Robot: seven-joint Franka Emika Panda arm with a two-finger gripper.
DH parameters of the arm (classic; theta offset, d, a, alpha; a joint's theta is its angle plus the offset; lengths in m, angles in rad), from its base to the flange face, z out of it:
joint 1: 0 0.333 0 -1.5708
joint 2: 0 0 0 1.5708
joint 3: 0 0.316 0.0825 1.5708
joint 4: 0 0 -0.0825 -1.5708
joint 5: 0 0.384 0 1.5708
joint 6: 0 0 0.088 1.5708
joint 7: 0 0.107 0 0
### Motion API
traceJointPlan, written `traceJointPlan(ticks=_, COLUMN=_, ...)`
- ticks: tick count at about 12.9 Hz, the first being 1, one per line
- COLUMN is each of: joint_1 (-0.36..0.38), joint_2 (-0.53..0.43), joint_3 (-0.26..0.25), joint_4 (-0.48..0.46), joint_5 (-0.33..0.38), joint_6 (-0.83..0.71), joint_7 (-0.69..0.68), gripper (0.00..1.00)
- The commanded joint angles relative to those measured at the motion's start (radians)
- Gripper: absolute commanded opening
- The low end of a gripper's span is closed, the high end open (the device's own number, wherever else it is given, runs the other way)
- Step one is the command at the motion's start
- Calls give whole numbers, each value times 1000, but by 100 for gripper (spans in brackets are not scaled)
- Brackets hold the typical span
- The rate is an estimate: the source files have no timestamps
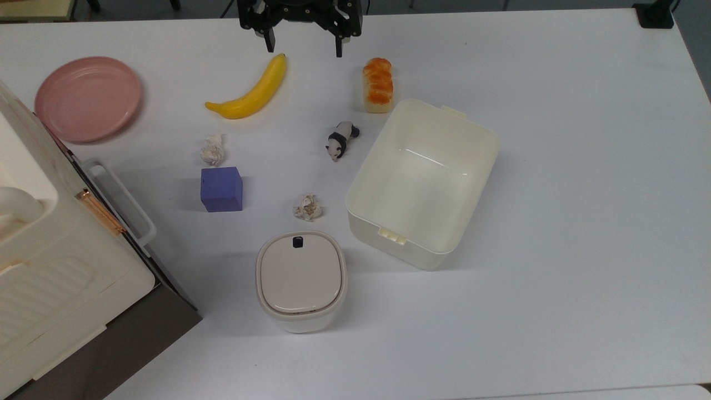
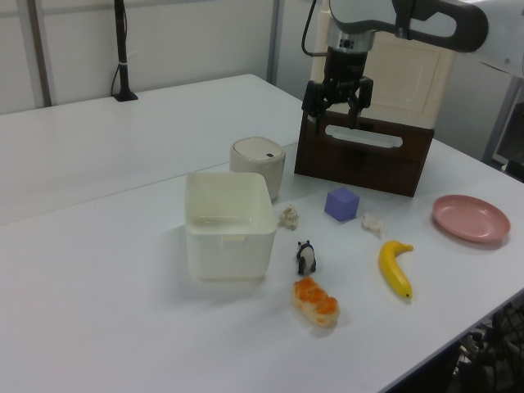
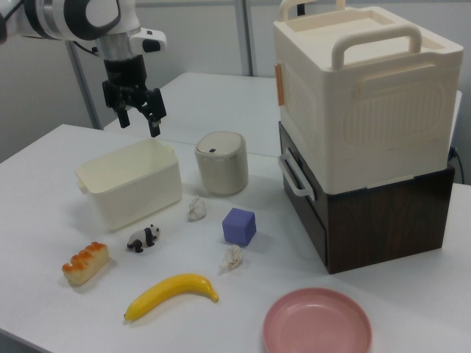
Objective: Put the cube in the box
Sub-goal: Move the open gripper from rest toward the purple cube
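Your claw [image 1: 304, 47] hangs at the top centre of the top view, fingers spread wide and holding nothing (well above the table [image 1: 583, 222]). The cube [image 1: 221, 189] sits left of centre, between two crumpled paper wads [image 1: 212, 149]. The box [image 1: 422, 183] stands open, right of centre, beside the panda figure [image 1: 341, 140].

The arm's links are white and rounded, with a dark grey band around the joint above the wrist. A black cable loops down beside the wrist in the left view. The gripper [image 2: 338, 97] is black throughout: a blocky, angular body carrying two narrow, straight black fingers [image 3: 155, 126] with squared tips.
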Motion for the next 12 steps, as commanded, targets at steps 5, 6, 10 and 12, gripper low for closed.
traceJointPlan(ticks=5, joint_1=-11, joint_2=-5, joint_3=-5, joint_4=-41, joint_5=-30, joint_6=1, joint_7=-27, gripper=100)
traceJointPlan(ticks=6, joint_1=-22, joint_2=-5, joint_3=-5, joint_4=-38, joint_5=-33, joint_6=1, joint_7=-30, gripper=100)
traceJointPlan(ticks=10, joint_1=-25, joint_2=5, joint_3=-31, joint_4=-35, joint_5=-33, joint_6=10, joint_7=-88, gripper=100)
traceJointPlan(ticks=12, joint_1=-39, joint_2=10, joint_3=-48, joint_4=-36, joint_5=-33, joint_6=16, joint_7=-160, gripper=100)
